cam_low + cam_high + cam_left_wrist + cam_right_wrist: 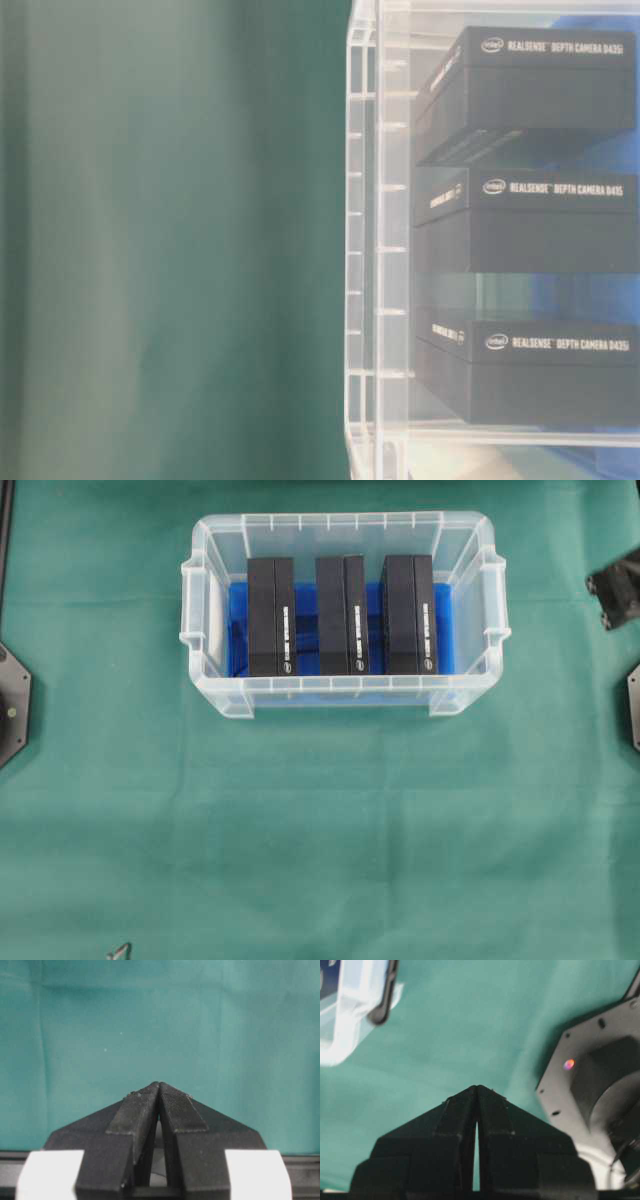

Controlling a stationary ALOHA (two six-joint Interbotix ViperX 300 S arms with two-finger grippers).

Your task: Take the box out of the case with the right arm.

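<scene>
Right wrist-mounted view is showing the right gripper (pixel 477 1091) with its two pointed black fingers pressed together at the tips, holding nothing and hanging over bare green cloth. Just to its right a black mounting plate (pixel 580 1060) with screw holes is sitting on the surface, and up at the far left a corner of the case (pixel 345 1020) is showing, well apart from the fingertips, with open cloth lying between. Left wrist-mounted view is showing the left gripper (pixel 159 1087) likewise pinched closed on nothing, with only the green surface (pixel 160 1020) ahead of it. Overhead, the clear case (pixel 345 692) is resting toward the far middle of the cloth, its rimmed walls and side handles standing clear of everything around, and wide open green cloth is spreading on its near side and to both sides. Inside, on the blue lining, three black boxes are standing side by side: the left box (pixel 271 617), the middle box (pixel 341 615) and the right box (pixel 409 614), with narrow gaps between them. A part of the right arm (pixel 618 593) is peeking in at the right edge, level with the case but apart from it.
</scene>
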